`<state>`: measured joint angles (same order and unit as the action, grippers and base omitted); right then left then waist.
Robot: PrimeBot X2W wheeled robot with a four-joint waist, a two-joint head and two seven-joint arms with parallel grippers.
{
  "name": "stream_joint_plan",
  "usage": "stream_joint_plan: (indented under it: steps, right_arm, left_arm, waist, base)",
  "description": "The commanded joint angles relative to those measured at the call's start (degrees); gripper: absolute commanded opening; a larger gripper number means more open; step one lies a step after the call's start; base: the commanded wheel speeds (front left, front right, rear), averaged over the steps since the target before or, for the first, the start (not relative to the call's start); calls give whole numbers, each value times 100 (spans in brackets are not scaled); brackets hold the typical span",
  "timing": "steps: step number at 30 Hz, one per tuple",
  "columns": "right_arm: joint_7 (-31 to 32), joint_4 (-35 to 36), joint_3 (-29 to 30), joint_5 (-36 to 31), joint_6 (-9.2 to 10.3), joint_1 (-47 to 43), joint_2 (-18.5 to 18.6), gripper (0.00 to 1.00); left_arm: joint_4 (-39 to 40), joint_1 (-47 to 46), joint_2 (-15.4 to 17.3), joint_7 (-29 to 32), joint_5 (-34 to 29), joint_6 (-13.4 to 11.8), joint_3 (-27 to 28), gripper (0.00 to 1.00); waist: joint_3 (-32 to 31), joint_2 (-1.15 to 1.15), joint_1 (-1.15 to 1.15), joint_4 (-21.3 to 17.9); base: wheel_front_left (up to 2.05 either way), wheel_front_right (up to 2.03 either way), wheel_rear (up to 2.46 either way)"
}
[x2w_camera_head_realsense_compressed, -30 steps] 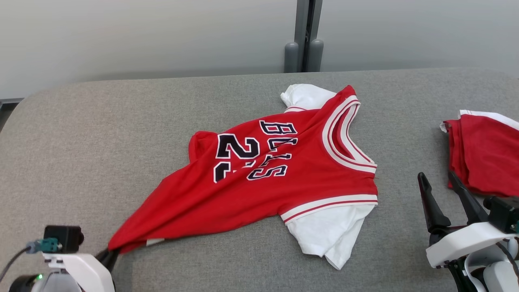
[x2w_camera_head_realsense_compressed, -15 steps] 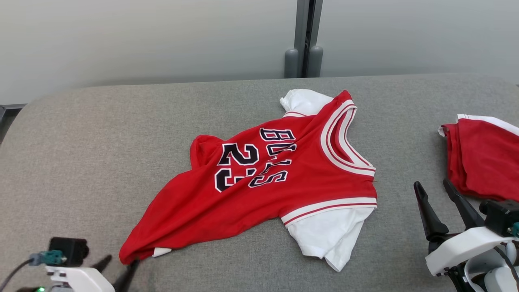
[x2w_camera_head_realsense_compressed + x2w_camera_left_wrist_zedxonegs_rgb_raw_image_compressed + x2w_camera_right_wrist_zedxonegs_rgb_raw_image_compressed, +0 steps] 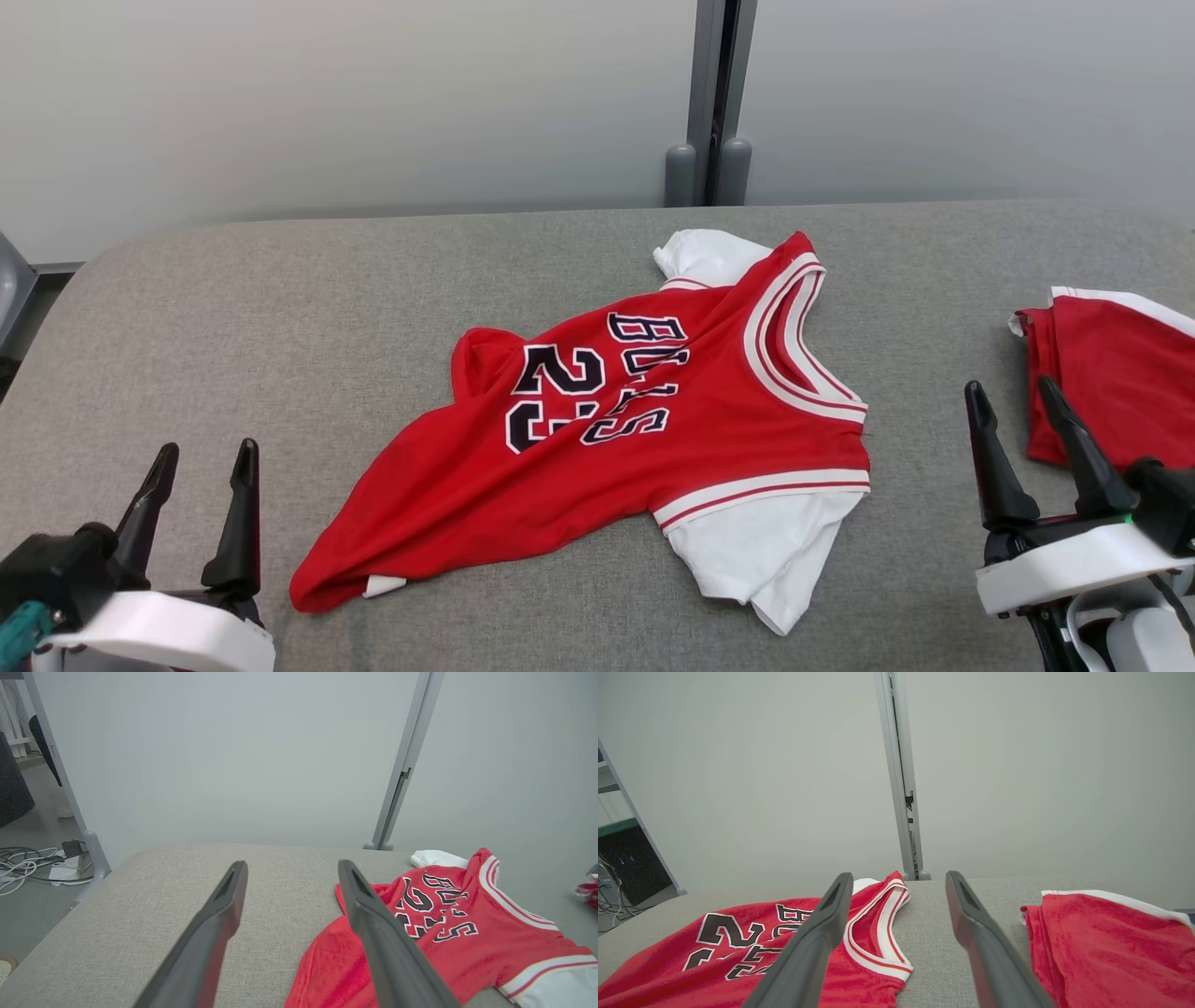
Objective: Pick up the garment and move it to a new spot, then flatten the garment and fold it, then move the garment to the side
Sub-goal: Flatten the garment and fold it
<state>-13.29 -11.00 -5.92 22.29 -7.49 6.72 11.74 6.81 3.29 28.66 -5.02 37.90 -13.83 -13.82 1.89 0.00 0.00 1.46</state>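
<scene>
The garment [image 3: 644, 439] is a red jersey with white sleeves, black lettering and the number 23. It lies crumpled and slanted on the grey padded table [image 3: 280, 308], collar toward the right, one bottom corner near the front left. My left gripper [image 3: 205, 467] stands open just left of that corner, holding nothing. In the left wrist view the garment [image 3: 444, 933] lies to the right of my left gripper [image 3: 289, 870]. My right gripper [image 3: 1013, 397] is open to the right of the garment. In the right wrist view the collar [image 3: 878, 933] sits behind my right gripper [image 3: 896, 877].
A second red garment with white trim [image 3: 1120, 373] lies folded at the table's right edge, close beside my right gripper, also seen as the folded pile [image 3: 1101, 947]. A grey post [image 3: 714, 103] stands behind the table. Cables [image 3: 28, 863] lie on the floor at the left.
My left gripper has let go of the garment's bottom corner, opened, and lifted up. The corner now rests on the table. The head camera has tilted slightly.
</scene>
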Motion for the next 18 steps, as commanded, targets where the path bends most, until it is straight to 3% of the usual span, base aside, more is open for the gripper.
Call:
stream_joint_plan:
  steps: [1, 7, 11, 18]
  right_arm:
    - [-54, 50, 15, -41, -1, -51, 8, 100]
    - [-159, 129, -89, -81, -1, -189, -139, 100]
    - [-178, 61, -109, -86, -1, -269, -171, 100]
    - [-195, 29, -147, -67, -1, -178, -118, 100]
  left_arm:
    - [-50, -10, -16, -99, -43, -43, 30, 100]
    - [-464, 88, -542, -863, -216, -25, -3, 100]
    - [-649, 73, -850, -983, -318, 60, -20, 100]
    - [-703, -35, -1044, -1017, -620, 254, 159, 100]
  waist:
    - [-22, 0, 0, -3]
    - [-127, 0, 0, -39]
    - [-155, 0, 0, -47]
    - [-177, 0, 0, -52]
  base:
    - [0, 0, 0]
    - [0, 0, 0]
    - [0, 0, 0]
    - [0, 0, 0]
